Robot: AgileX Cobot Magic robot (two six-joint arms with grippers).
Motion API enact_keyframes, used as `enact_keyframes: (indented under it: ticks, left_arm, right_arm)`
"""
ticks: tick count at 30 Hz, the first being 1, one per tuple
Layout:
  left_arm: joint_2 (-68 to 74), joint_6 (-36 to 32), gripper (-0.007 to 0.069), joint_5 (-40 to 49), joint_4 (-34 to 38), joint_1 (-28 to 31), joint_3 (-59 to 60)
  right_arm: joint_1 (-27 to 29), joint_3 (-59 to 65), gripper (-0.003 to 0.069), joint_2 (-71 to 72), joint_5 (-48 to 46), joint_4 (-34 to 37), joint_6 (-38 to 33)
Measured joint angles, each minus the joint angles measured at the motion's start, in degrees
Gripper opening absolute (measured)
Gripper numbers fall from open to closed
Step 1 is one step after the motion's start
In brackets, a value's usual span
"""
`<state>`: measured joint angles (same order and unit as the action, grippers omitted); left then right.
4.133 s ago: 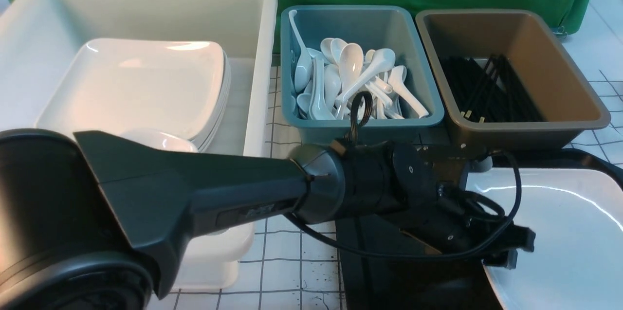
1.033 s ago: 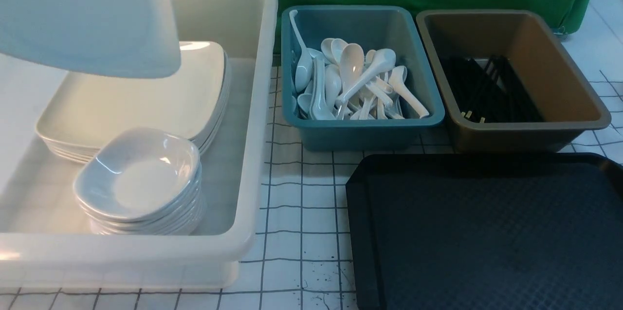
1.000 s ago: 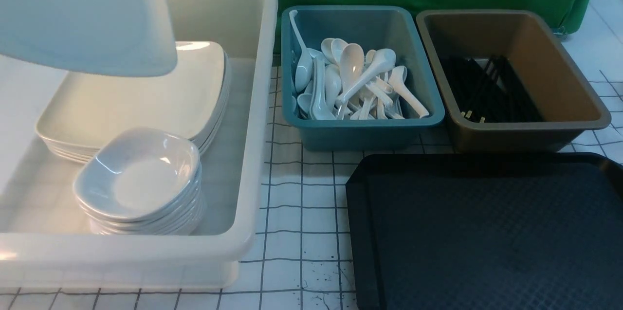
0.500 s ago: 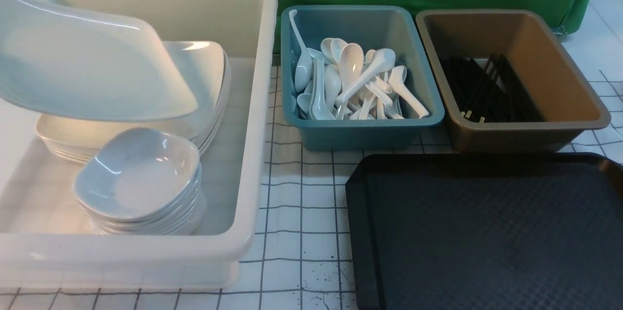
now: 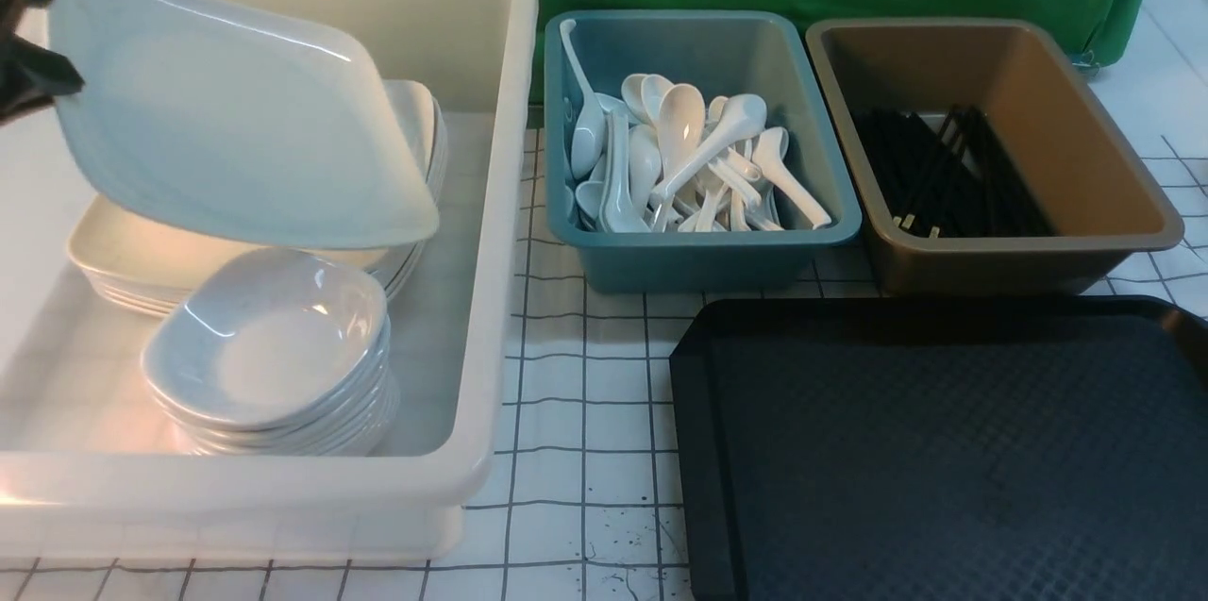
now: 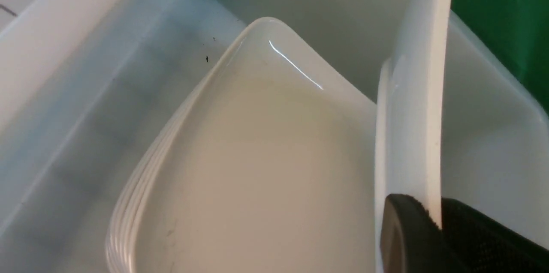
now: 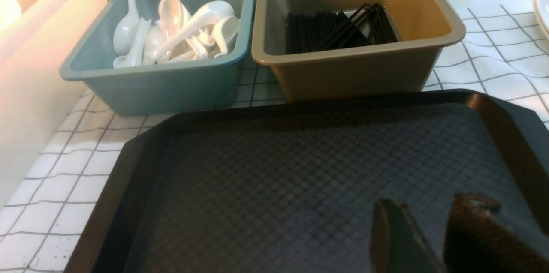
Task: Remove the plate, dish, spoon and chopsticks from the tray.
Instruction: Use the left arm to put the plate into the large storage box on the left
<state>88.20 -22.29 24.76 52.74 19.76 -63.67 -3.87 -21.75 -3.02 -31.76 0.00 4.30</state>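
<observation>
The left gripper (image 6: 433,230) has its jaws clamped on the rim of the plate (image 5: 226,110), which hangs tilted over the stack of plates (image 6: 266,157) inside the white bin (image 5: 491,205), behind the small dishes (image 5: 269,346). The right gripper (image 7: 435,238) hovers over the tray (image 7: 279,178), jaws apart and holding nothing.

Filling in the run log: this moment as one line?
left gripper: shut on large white rounded-square plate over stacked plates | right gripper: open over black textured tray

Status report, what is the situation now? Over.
Left gripper shut on plate, tilted above plate stack. Right gripper open over tray. Nothing blocks plate.
</observation>
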Motion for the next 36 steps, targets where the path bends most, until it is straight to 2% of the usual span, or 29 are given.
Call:
enact_keyframes:
  ticks: [4, 13, 20, 25, 32, 36]
  left_arm:
    - [1.81, 0.00, 0.0017, -1.72, -4.16, -1.10, 0.00]
    - [3.98, 0.32, 0.0015, -3.61, -5.74, -1.10, 0.00]
    - [6.04, 0.44, 0.0015, -3.64, -10.86, -1.10, 0.00]
    - [7.53, 0.84, 0.0020, -3.07, -11.51, -1.10, 0.00]
    - [8.64, 1.22, 0.0092, -1.51, -12.95, -1.10, 0.00]
    - [8.70, 1.30, 0.0213, -0.80, -15.41, -1.10, 0.00]
  right_arm:
    - [0.00, 0.00, 0.0239, 0.00, 0.00, 0.00, 0.00]
    - [0.00, 0.00, 0.0239, 0.00, 0.00, 0.00, 0.00]
    - [0.00, 0.00, 0.0239, 0.00, 0.00, 0.00, 0.00]
    - [0.00, 0.00, 0.0239, 0.00, 0.00, 0.00, 0.00]
    - [0.00, 0.00, 0.0239, 0.00, 0.00, 0.00, 0.01]
    - [0.00, 0.00, 0.0239, 0.00, 0.00, 0.00, 0.01]
